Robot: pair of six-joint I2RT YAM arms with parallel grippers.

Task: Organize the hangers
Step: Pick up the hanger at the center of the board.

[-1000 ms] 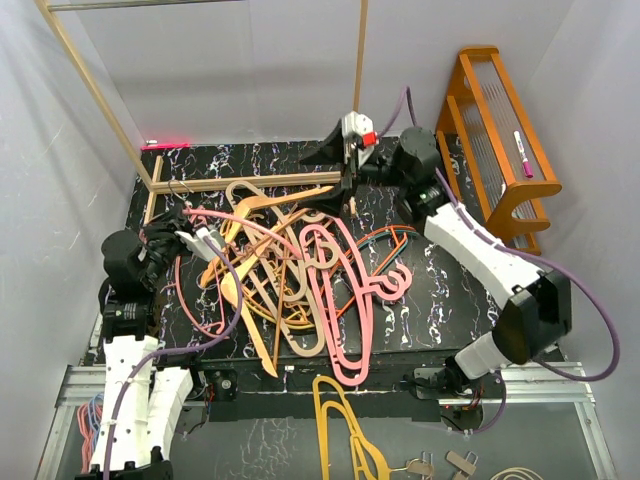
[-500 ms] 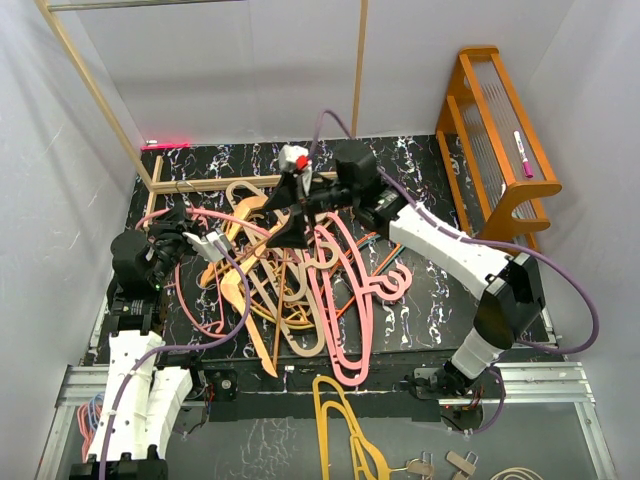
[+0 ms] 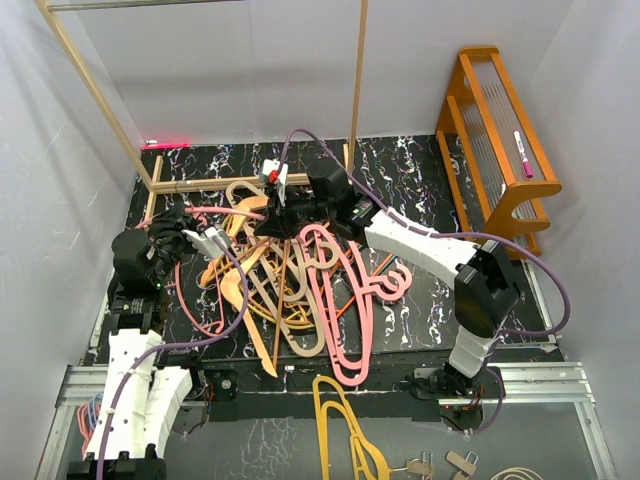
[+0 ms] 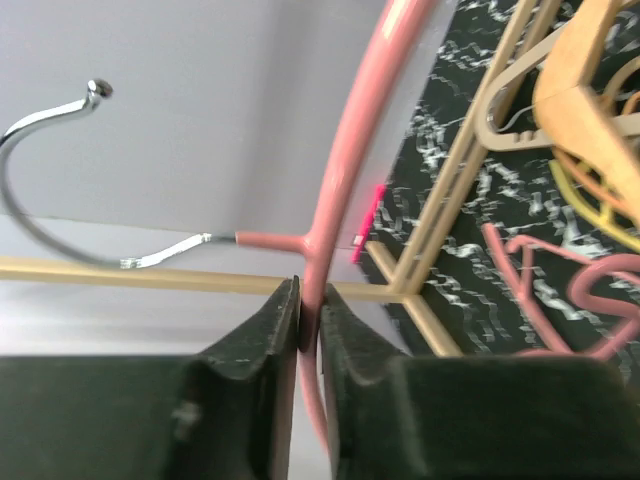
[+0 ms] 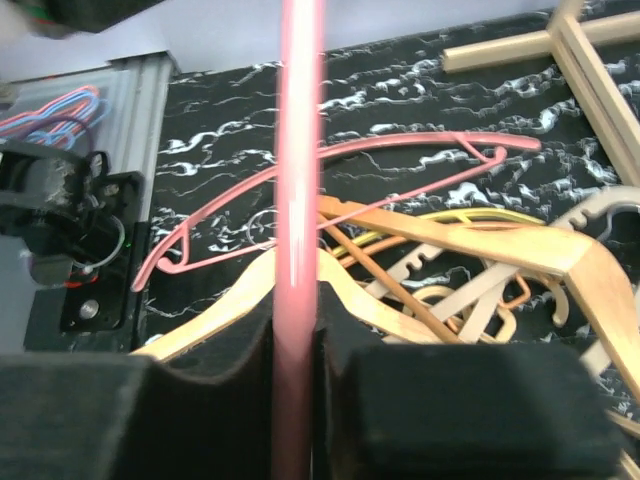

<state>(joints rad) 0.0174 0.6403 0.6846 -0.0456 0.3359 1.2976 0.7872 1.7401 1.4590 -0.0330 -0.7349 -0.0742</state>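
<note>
The hangers (image 3: 290,280) lie in a tangled pile of pink, tan, orange and yellow on the black mat (image 3: 420,290). My left gripper (image 3: 178,225) at the pile's left is shut on a thin pink hanger (image 3: 225,214), seen as a pink bar (image 4: 345,150) with a metal hook (image 4: 92,90) between the left gripper's (image 4: 310,310) jaws. My right gripper (image 3: 264,224) reaches across the pile and is shut on the same pink bar (image 5: 298,150), which runs straight up from the right gripper (image 5: 297,345). Tan hangers (image 5: 520,250) lie beneath it.
A light wooden frame (image 3: 240,183) lies along the mat's back, with a slanted pole (image 3: 357,70) rising from it. An orange wooden rack (image 3: 495,130) stands at the right wall. A mustard-yellow hanger (image 3: 345,425) lies past the mat's front edge.
My right arm has swung left from the back of the mat to over the pile, and its jaws have gone from wide open to shut on the pink hanger. The left gripper has kept its hold.
</note>
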